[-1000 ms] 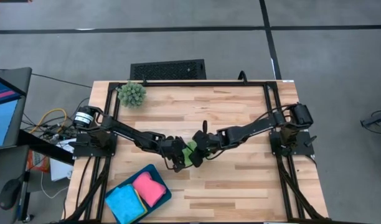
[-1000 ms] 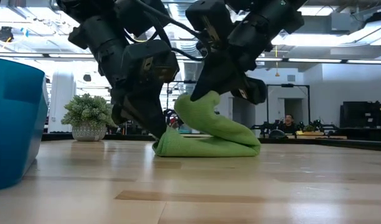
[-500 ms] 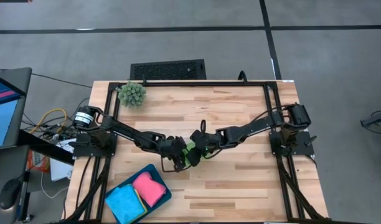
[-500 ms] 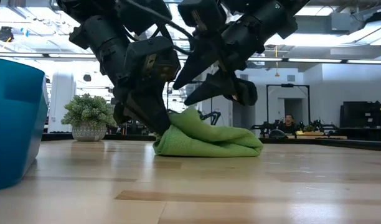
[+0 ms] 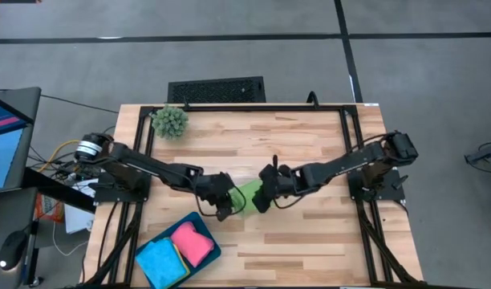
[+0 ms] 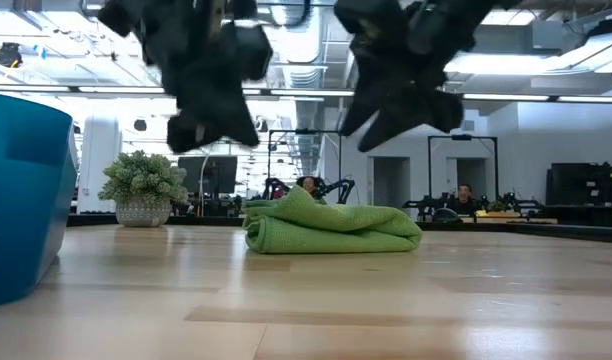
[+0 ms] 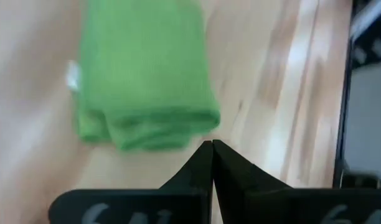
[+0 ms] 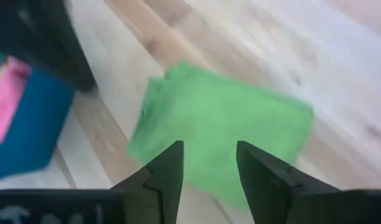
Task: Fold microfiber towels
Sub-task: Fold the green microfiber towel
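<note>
Above the folded green towel (image 6: 331, 228) hover both tools: left (image 7: 212, 163) pressed together (empty), right (image 8: 209, 163) spread.

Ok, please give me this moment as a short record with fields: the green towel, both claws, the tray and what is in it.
green towel: folded, lying on the table, held by no claw
left claw: shut, empty, raised just beside the towel
right claw: open, empty, above the towel
tray: dark teal, at the table's front left
in tray: pink towel and blue towel
plant: back left corner
</note>
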